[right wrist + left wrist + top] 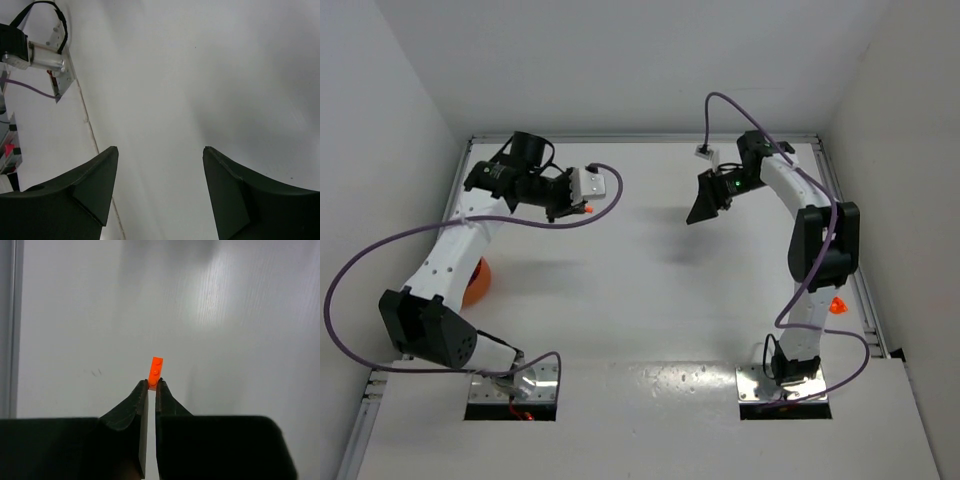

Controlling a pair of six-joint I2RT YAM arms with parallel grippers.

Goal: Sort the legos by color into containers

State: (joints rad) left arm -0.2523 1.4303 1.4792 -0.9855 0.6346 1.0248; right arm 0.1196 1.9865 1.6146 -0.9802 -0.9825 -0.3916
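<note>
From above: the left jaws, over the worktop's (650, 300) left half, carry an orange lego (588, 210) at their tip; an orange bowl (478, 285) peeks from under that arm. Left wrist: the lego (155, 371) is a slim plate with three studs showing, pinched by one end. Right wrist: the right jaws stand wide, holding nothing.

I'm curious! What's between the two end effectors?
Only bare table, seen in the top view, between the left end effector and the right end effector.

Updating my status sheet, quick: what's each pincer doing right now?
Left pincer: closed, pinching an orange lego at its tips.
Right pincer: open, holding nothing.
</note>
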